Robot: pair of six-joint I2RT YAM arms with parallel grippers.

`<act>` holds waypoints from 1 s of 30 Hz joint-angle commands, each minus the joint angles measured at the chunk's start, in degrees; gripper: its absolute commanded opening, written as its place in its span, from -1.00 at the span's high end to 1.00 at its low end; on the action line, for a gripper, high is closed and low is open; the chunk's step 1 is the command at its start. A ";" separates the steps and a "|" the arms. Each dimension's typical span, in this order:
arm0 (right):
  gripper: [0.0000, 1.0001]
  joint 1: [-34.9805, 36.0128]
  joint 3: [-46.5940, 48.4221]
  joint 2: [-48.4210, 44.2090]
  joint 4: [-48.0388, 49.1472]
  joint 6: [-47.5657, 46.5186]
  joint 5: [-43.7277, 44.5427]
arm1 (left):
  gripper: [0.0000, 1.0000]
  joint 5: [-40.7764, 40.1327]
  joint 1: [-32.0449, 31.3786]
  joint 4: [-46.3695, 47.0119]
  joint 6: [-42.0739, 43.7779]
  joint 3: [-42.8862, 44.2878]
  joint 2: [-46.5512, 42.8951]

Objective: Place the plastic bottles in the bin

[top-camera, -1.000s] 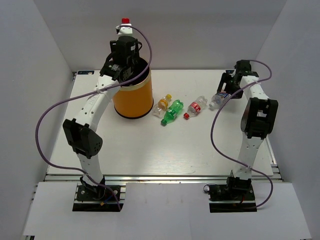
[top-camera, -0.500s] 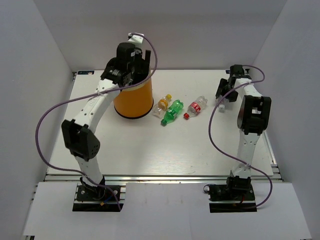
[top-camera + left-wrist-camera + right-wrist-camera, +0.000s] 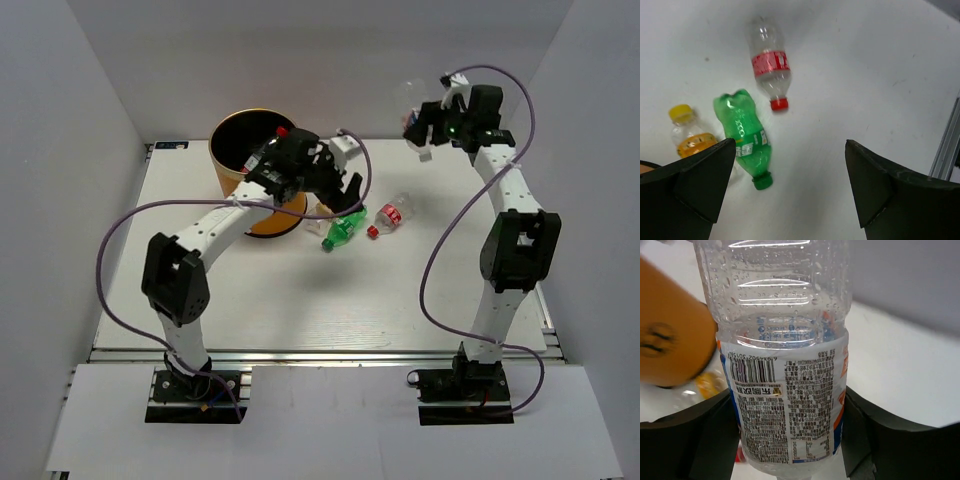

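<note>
The orange bin [image 3: 262,218] with a black inside stands at the back left, and a red cap [image 3: 282,131] shows inside it. My left gripper [image 3: 346,192] [image 3: 790,185] is open and empty, hovering just right of the bin above the bottles. Below it lie a green bottle [image 3: 742,135] [image 3: 343,230], a clear red-labelled bottle [image 3: 770,62] [image 3: 393,213] and a yellow-capped bottle [image 3: 687,137]. My right gripper [image 3: 418,130] [image 3: 790,435] is raised at the back right, shut on a clear bottle with a white printed label [image 3: 785,405].
White walls enclose the table on three sides. A metal rail [image 3: 945,145] runs along the table edge. The left arm's purple cable [image 3: 130,225] loops over the left side of the table.
My left gripper let a red-capped bottle go over the bin, then swung right and down over the lying bottles. My right gripper lifted its bottle off the table, up and toward the back.
</note>
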 commanded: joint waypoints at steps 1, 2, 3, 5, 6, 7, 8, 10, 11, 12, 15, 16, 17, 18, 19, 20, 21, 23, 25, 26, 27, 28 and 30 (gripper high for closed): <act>1.00 4.08 3.91 0.04 18.56 0.33 -18.63 | -1.00 1.20 -0.70 -2.89 3.49 -0.30 0.65; 1.00 5.73 5.39 0.65 25.24 1.14 -22.23 | -1.00 -0.03 -1.40 -2.90 4.54 -2.82 1.26; 1.00 6.44 7.76 2.31 28.44 7.15 -23.05 | -1.00 -0.82 -2.10 -2.90 4.55 -4.50 1.26; 1.00 7.59 11.02 5.83 36.52 16.45 -24.99 | -1.00 -2.84 -2.11 -0.64 5.07 -8.80 -0.92; 1.00 9.33 15.47 7.15 46.21 19.13 -25.25 | -1.00 -3.72 -2.80 0.34 5.08 -13.35 -2.06; 1.00 9.96 16.91 10.64 49.27 21.60 -25.43 | -1.00 -4.25 -3.33 1.39 5.08 -15.66 -4.25; 1.00 11.19 19.62 11.98 51.99 26.76 -25.43 | -1.00 -5.30 -3.34 3.14 5.08 -17.68 -5.14; 1.00 14.61 24.81 16.46 54.23 27.51 -24.65 | -1.00 -5.84 -3.95 4.30 3.50 -22.43 -7.08; 1.00 15.50 28.05 17.26 54.22 27.95 -23.86 | -1.00 -6.36 -3.95 4.30 3.49 -24.53 -7.69; 1.00 17.16 28.95 18.14 54.57 27.86 -23.24 | -1.00 -7.24 -4.56 4.83 2.62 -25.43 -8.92; 1.00 20.59 27.83 18.85 56.50 27.51 -22.45 | -1.00 -8.04 -5.62 5.88 0.87 -28.68 -11.64; 1.00 22.69 27.99 19.20 57.46 27.60 -22.53 | -1.00 -8.65 -6.14 5.89 0.07 -29.47 -12.26; 1.00 23.49 28.43 20.34 57.82 27.60 -22.36 | -1.00 -9.35 -6.15 5.89 0.07 -30.61 -12.97; 1.00 24.81 28.78 20.43 58.87 28.03 -21.40 | -1.00 -9.88 -6.76 5.89 -0.46 -31.23 -13.67; 1.00 26.04 29.05 20.61 59.31 27.86 -20.78 | -1.00 -9.88 -6.76 5.28 -0.46 -31.76 -14.37; 1.00 26.66 29.31 20.96 60.54 27.95 -19.90 | -1.00 -11.19 -7.29 5.27 -1.07 -32.81 -15.95; 1.00 27.71 29.84 21.14 60.90 27.86 -18.85 | -1.00 -11.20 -7.29 4.66 -1.60 -33.43 -16.83; 1.00 29.73 29.76 21.14 61.77 27.17 -17.70 | -1.00 -11.73 -7.82 4.65 -2.30 -35.18 -18.33; 1.00 30.53 29.49 21.75 61.25 27.25 -15.69 | -1.00 -12.52 -8.34 4.04 -3.00 -36.06 -20.09; 1.00 31.67 28.45 21.93 60.90 27.86 -14.98 | -1.00 -13.39 -8.35 4.04 -3.71 -36.85 -20.62; 0.81 31.94 27.74 21.93 60.55 28.21 -14.36 | -1.00 -13.40 -8.87 4.04 -4.23 -36.86 -21.66; 0.50 32.20 26.95 22.10 60.63 28.04 -13.49 | -1.00 -14.70 -8.87 4.04 -4.76 -37.82 -22.20; -0.46 32.91 24.22 22.02 60.11 27.51 -12.69 | -1.00 -15.85 -8.87 5.18 -5.90 -38.62 -22.99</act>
